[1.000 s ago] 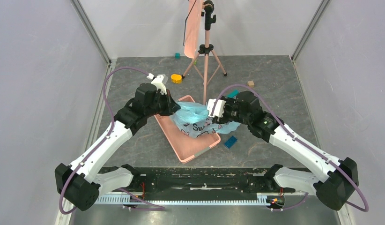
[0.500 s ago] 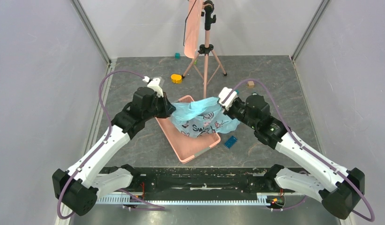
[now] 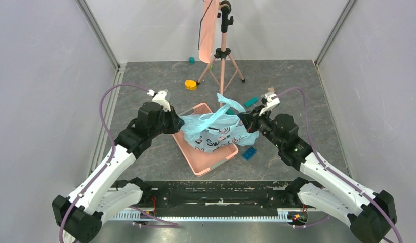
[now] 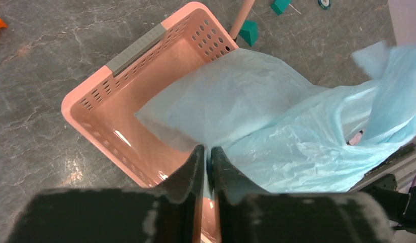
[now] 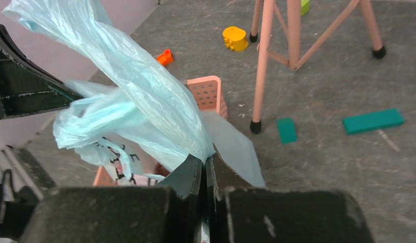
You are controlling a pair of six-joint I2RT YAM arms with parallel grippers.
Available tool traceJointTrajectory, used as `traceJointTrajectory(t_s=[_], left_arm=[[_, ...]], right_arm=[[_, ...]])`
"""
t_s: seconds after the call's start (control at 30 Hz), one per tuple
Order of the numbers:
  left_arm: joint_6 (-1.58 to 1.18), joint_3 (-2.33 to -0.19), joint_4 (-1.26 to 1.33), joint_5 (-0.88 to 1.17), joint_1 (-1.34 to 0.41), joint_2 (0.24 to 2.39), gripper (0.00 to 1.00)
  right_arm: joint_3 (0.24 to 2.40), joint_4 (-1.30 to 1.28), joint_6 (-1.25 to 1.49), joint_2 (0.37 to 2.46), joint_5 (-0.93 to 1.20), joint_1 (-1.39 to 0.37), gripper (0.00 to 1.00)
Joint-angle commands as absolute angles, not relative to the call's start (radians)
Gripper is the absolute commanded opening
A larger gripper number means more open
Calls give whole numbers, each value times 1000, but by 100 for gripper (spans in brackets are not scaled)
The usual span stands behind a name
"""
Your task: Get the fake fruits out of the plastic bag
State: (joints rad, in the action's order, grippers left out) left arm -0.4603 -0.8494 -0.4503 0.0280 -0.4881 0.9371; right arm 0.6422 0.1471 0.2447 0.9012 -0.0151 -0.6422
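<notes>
The light-blue plastic bag (image 3: 216,129), its white "Sweet" panel facing the camera, hangs stretched between both grippers over the pink basket (image 3: 208,163). My left gripper (image 3: 179,121) pinches the bag's left edge. In the left wrist view its jaws (image 4: 208,152) stand nearly together with thin blue film (image 4: 277,116) between them. My right gripper (image 3: 242,119) is shut on the bag's right edge, and the plastic (image 5: 145,96) rises from its jaws (image 5: 206,161). One handle loop sticks up at the back. The fake fruits are almost hidden: only a dark-red patch (image 5: 159,169) shows through the bag's opening.
A pink tripod stand (image 3: 222,76) rises just behind the bag. Loose blocks lie around: a yellow one (image 3: 191,84), a teal bar (image 3: 251,102), a blue one (image 3: 249,153) by the basket's right corner, and a teal cube (image 3: 192,59) at the back. Grey walls close in both sides.
The right gripper, open a second ago, has shut on the bag's right edge. Both arms have drawn apart and back, stretching the bag wider, and a handle loop now stands up.
</notes>
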Motion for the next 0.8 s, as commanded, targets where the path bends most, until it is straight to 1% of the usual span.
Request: traceJointTrajectory(t_s=[0.0, 0.03, 0.07, 0.1, 0.13, 0.27, 0.33, 0.57, 0.7, 0.77], left_arm=[[-433, -866, -465, -5, -472, 878, 35], [-421, -876, -465, 8, -472, 865, 51], [-406, -888, -463, 26, -473, 852, 60], [-386, -901, -463, 38, -472, 842, 77], [-363, -917, -463, 59, -474, 829, 85], [-270, -953, -427, 172, -489, 782, 99], [-230, -959, -410, 188, -525, 773, 100], [-9, -981, -393, 134, -694, 831, 100], [34, -1033, -391, 59, -715, 913, 100], [44, -1058, -386, 55, -716, 947, 100]], right_arm=[[577, 329, 480, 853, 54, -627, 0], [581, 325, 487, 856, 61, -627, 0], [586, 321, 490, 857, 66, -626, 0], [590, 317, 490, 857, 69, -627, 0], [596, 314, 487, 857, 73, -628, 0], [639, 287, 482, 868, 84, -626, 0], [673, 271, 480, 888, 109, -626, 0], [736, 241, 470, 933, 180, -625, 0], [738, 243, 442, 930, 228, -626, 0], [738, 243, 427, 925, 254, -626, 0]])
